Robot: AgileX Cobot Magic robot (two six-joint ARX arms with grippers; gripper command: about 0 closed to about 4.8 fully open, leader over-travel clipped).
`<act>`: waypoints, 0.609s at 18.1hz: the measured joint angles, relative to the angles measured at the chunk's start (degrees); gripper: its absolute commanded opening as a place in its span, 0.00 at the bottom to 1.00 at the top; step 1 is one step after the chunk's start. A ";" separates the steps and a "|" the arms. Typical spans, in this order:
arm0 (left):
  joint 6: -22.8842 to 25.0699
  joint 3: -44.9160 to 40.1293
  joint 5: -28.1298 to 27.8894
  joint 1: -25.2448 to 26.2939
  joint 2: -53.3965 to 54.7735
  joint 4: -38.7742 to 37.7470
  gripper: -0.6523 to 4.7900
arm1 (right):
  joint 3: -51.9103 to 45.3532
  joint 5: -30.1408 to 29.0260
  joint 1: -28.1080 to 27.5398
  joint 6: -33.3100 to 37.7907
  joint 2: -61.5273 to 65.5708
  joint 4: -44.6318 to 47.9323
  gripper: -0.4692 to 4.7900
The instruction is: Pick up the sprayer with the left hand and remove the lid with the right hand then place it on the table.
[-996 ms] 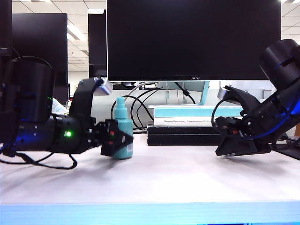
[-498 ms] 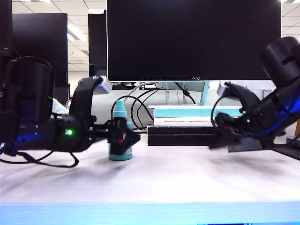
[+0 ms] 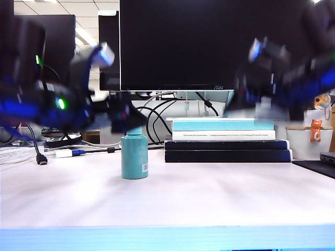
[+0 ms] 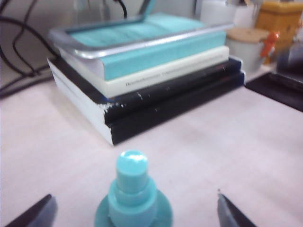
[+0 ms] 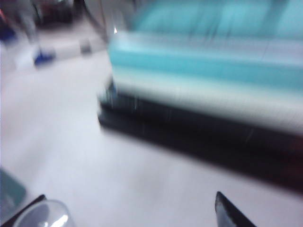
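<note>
Small teal cylindrical plastic sprayer [image 3: 134, 156] upright on pale desk top [image 3: 209, 198], uncapped. Left gripper [image 4: 135, 208] above it, fingers apart, empty. Right gripper [image 5: 128, 210] at sprayer's two o'clock, raised, blurred, fingers apart; clear lid [image 5: 45, 215] beneath.

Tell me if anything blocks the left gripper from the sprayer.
Nothing visible does. The left gripper hangs open right above the sprayer, its fingertips clear on both sides of the nozzle. The books lie off to the side, and the right gripper is open, well away.
</note>
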 measured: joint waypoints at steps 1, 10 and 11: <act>0.02 -0.02 0.02 0.00 -4.11 -4.74 1.00 | -0.02 0.52 -0.02 0.00 -2.56 -0.07 1.00; 7.98 -0.02 -11.45 0.04 -31.91 -35.41 1.00 | 0.09 6.67 0.00 -0.96 -14.97 -13.49 1.00; 8.00 -0.11 -11.43 0.02 -31.87 -36.70 1.00 | 0.04 6.67 0.00 -0.96 -13.81 -15.96 1.00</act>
